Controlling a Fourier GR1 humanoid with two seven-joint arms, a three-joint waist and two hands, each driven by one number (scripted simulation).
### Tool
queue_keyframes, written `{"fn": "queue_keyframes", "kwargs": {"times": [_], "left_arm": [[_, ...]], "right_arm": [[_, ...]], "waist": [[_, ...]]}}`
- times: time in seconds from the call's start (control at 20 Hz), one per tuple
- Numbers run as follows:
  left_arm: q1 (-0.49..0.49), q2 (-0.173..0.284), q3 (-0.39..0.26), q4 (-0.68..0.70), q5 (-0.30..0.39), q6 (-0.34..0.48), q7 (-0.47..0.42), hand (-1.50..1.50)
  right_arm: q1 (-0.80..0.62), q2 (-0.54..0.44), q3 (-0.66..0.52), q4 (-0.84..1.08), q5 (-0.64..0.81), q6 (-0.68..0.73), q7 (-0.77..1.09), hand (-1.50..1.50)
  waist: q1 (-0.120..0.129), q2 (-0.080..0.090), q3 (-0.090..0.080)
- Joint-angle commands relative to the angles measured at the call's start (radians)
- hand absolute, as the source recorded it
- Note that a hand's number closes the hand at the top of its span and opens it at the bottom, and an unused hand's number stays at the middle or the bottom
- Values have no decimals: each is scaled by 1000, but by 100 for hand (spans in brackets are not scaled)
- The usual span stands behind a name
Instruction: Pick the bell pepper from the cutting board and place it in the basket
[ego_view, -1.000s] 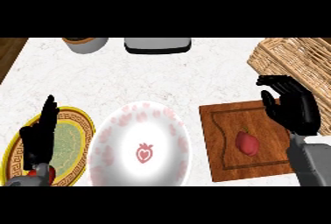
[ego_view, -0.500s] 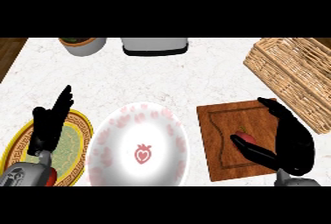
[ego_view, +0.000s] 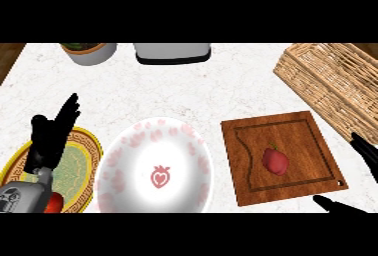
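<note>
A red bell pepper (ego_view: 275, 161) lies on the wooden cutting board (ego_view: 284, 130) at the right of the counter. The wicker basket (ego_view: 332, 80) stands at the far right, just beyond the board. Only fingertips of my right hand (ego_view: 365, 150) show at the right edge and lower right corner, beside the board and apart from the pepper, spread straight. My left hand (ego_view: 52, 135) rests open with fingers up at the left, over a yellow-rimmed plate.
A large white bowl (ego_view: 159, 170) with a strawberry mark sits in the middle front. A yellow-rimmed plate (ego_view: 77, 170) lies at the left. A grey pot (ego_view: 88, 52) and a dark-based appliance (ego_view: 173, 52) stand at the back edge.
My right hand has drawn back from over the pepper toward the lower right edge, uncovering the pepper. The view has shifted so the board sits more central.
</note>
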Motion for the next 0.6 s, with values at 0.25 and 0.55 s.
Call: {"fn": "queue_keyframes", "kwargs": {"times": [0.25,0.55], "left_arm": [[-24,-45,-37,-15,-19,7,26,0],[-56,-75,-33,23,-57,3,13,0]], "right_arm": [[281,-259,25,-416,68,314,419,-150],[327,-217,13,-680,61,410,662,-150]], "waist": [[28,5,4],[53,9,9]]}}
